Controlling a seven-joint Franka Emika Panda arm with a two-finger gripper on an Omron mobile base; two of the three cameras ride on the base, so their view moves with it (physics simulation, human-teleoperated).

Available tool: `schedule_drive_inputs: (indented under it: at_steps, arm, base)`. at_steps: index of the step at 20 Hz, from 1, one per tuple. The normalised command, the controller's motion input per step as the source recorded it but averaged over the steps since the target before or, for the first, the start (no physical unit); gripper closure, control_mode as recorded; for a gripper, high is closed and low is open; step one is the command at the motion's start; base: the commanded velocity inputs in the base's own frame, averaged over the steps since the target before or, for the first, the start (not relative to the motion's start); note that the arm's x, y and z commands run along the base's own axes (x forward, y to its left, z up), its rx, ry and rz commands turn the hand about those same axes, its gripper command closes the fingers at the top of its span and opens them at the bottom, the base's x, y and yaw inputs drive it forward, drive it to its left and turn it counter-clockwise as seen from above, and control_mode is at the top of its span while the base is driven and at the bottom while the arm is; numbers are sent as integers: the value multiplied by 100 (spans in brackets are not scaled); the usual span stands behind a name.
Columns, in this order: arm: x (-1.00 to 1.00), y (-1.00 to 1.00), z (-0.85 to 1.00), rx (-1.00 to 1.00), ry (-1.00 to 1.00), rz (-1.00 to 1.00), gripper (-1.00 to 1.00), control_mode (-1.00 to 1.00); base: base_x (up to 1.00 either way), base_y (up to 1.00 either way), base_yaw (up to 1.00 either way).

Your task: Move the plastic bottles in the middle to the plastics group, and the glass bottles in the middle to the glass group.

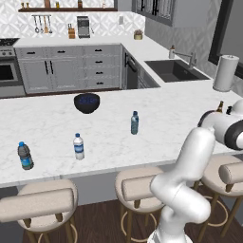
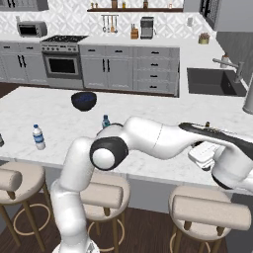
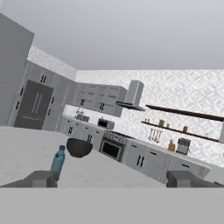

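The small grey-blue water bottle with a blue cap stands upright mid-counter, also in the right base view and the hand view. At the counter's left end stand the white-labelled bottle and the blue-labelled bottle. A brown glass bottle neck peeks from behind my arm at the right end. My gripper is open and empty, its fingertips spread wide. It points along the counter at the distant water bottle. My white hand hovers low over the counter's right part.
A squat black round vessel that looks like a bowl sits beyond the water bottle. A white paper-towel roll stands at the right by the sink. Stools line the counter's near edge.
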Motion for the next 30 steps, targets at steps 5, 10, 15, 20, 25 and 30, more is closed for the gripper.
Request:
schedule_drive_inputs:
  at_steps: [5,10,15,20,25,30]
  arm:
    - [21,100,61,-9,11,-5,-100,-100]
    - [48,100,51,-15,12,-8,-100,-100]
    - [47,100,60,-22,29,-14,-100,-100]
    - [53,100,34,-18,58,-20,-100,-100]
    - [49,89,1,-21,65,-25,-100,-100]
    - [49,43,-2,-16,63,-31,-100,-100]
  base:
    - [0,0,0]
    - [0,0,0]
    - [0,0,0]
    - [0,0,0]
    - [0,0,0]
    - [0,0,0]
